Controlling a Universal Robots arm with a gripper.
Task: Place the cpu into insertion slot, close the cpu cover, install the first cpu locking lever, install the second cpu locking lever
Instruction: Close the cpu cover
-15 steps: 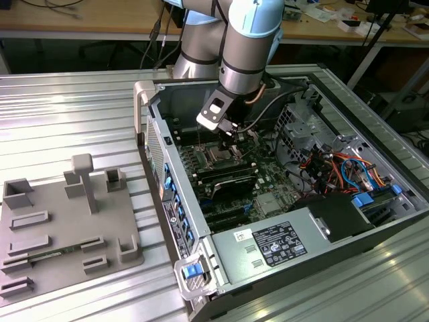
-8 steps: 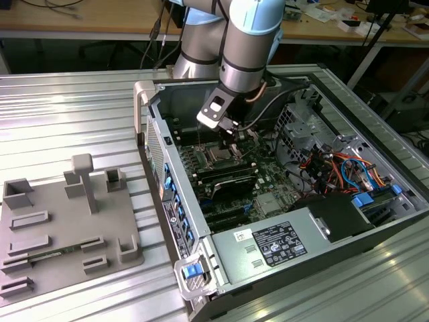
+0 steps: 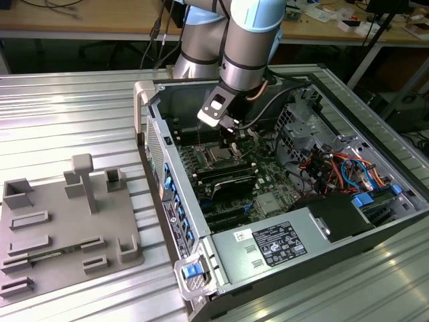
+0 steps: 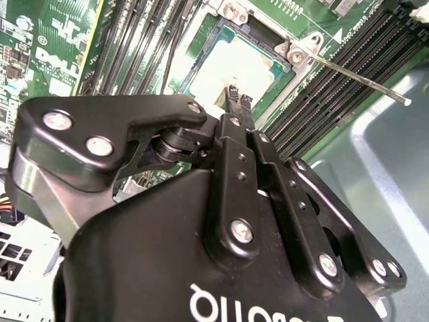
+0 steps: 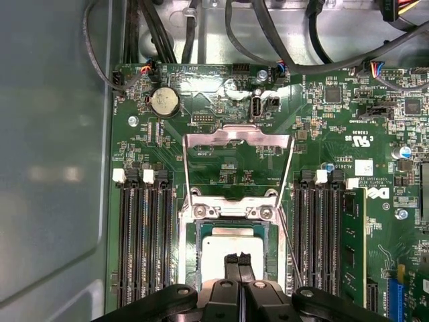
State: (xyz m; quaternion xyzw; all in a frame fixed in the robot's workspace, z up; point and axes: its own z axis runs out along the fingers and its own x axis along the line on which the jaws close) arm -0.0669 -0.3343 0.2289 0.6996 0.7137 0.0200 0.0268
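The cpu (image 5: 228,247) lies flat in the insertion slot (image 5: 191,231) on the green motherboard, its silvery top facing up; the cpu (image 4: 234,67) shows the same way in the second wrist view. The cpu cover (image 5: 238,137) stands swung up and open, hinged at the slot's far edge. A thin locking lever (image 4: 362,80) sticks out free beside the slot. My gripper (image 5: 236,258) hovers just over the cpu's near part, fingertips (image 4: 231,94) together with nothing between them. In the exterior view the gripper (image 3: 231,134) hangs inside the open computer case above the slot (image 3: 218,155).
Long black memory slots (image 5: 144,241) flank the socket on both sides. A coin battery (image 5: 164,102) and black cables (image 5: 201,27) lie beyond the cover. The case wall (image 3: 157,154) rises close by. A grey fixture plate (image 3: 67,228) sits on the exterior view's left.
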